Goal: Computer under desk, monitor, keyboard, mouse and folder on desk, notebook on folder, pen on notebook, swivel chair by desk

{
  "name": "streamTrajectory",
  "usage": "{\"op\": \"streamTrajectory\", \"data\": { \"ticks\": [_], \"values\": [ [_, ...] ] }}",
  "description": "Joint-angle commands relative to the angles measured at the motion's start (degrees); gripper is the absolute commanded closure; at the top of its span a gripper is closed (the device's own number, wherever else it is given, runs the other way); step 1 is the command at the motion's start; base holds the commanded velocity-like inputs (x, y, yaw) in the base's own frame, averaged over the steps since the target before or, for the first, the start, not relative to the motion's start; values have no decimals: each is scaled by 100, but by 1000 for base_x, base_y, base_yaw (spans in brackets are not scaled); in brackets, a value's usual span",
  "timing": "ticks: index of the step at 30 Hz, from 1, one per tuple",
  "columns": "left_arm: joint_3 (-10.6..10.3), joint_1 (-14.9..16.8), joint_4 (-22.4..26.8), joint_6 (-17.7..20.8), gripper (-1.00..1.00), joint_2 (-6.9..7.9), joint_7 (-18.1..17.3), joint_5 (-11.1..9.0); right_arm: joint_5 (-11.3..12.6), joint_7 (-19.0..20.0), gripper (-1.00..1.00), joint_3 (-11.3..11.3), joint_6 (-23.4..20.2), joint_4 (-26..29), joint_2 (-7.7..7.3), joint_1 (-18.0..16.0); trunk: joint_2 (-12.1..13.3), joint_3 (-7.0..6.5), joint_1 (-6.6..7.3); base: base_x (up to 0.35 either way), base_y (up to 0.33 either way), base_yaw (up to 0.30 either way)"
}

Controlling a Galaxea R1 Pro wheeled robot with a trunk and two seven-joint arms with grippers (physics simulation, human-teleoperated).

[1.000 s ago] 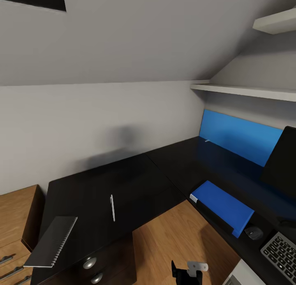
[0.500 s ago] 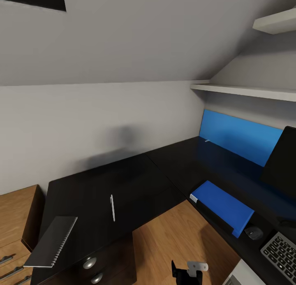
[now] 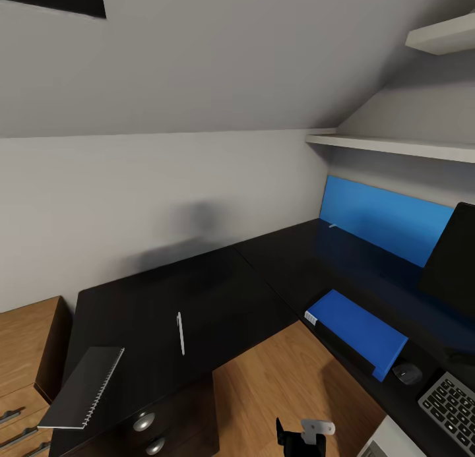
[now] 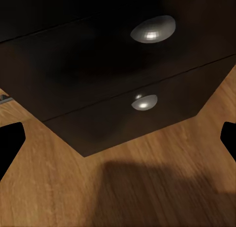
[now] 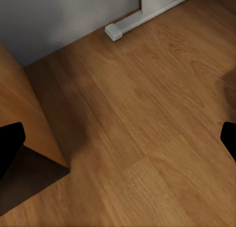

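On the black L-shaped desk [image 3: 198,292], the blue folder [image 3: 356,332] lies near the inner edge of the right wing. Beside it sit the mouse [image 3: 408,373], the keyboard [image 3: 452,404] and the dark monitor [image 3: 455,259]. On the left wing the pale pen [image 3: 181,333] lies flat, and the grey notebook [image 3: 82,386] overhangs the front corner. My left gripper [image 4: 118,143] is open, low in front of the desk's black drawer pedestal [image 4: 98,65]. My right gripper [image 5: 118,143] is open over the wooden floor [image 5: 147,138]. The swivel chair is out of view, but part of the white computer shows.
A light wooden drawer cabinet [image 3: 26,358] stands left of the desk; the drawer pedestal's side [image 5: 19,109] is near my right gripper. The desk's white leg foot [image 5: 147,13] rests on the floor by the wall. White shelves [image 3: 396,147] hang above the blue back panel [image 3: 382,216]. Part of an arm [image 3: 303,434] shows low down.
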State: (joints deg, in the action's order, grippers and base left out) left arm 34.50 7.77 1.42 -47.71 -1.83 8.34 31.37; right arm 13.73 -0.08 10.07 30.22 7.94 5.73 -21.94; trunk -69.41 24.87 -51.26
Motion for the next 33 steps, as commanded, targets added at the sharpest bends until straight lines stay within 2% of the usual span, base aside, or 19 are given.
{"op": "streamTrajectory", "data": {
  "ticks": [1, 33],
  "values": [
    [13, 3, -1, -10, -100, -1, 54, 62, 58, -1, -100, 48, 23, -5, -1, -4, -4, 6, 0, 0, 0, 0],
    [13, 4, 0, -18, -100, -1, 52, 62, 86, -21, -100, 56, 40, -3, 46, -7, -4, 8, 0, 0, 0, 0]
  ]
}}
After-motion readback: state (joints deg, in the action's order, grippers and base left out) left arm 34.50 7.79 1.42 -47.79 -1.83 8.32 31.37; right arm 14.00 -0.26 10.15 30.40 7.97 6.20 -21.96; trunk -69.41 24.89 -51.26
